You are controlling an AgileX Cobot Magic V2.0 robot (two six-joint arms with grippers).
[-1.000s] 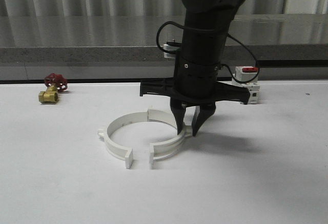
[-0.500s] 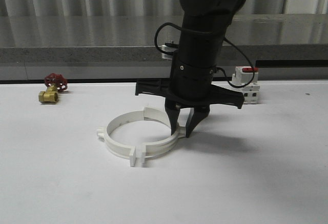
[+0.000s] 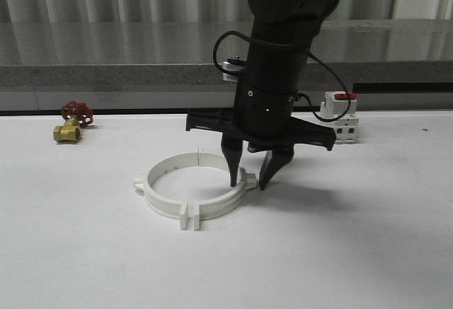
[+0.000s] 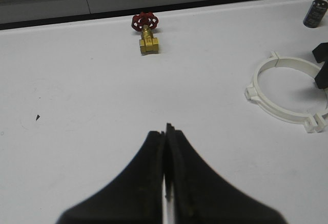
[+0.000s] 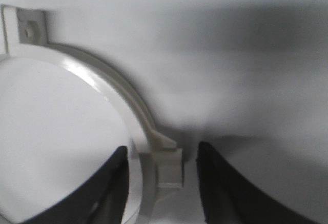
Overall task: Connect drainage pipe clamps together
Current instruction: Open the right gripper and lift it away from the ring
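Two white plastic half-ring clamps [image 3: 192, 192] sit joined as a ring on the white surface [image 3: 354, 252]. Right claw [image 3: 249, 182] is parted, straddling the ring's right-side lug [image 5: 168, 166], gripping nothing. Left claw [image 4: 165, 131] is pressed closed, well apart.

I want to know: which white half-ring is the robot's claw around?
The right-hand half-ring, with open right gripper fingers astride its band; the left-hand half-ring lies untouched.

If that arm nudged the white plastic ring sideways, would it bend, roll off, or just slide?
The white plastic ring would probably slide: it lies flat on the smooth white table, so rolling looks unlikely. Its thin band suggests it is light and may flex slightly. Being two halves, it might separate at the flanged tabs at the front and back.
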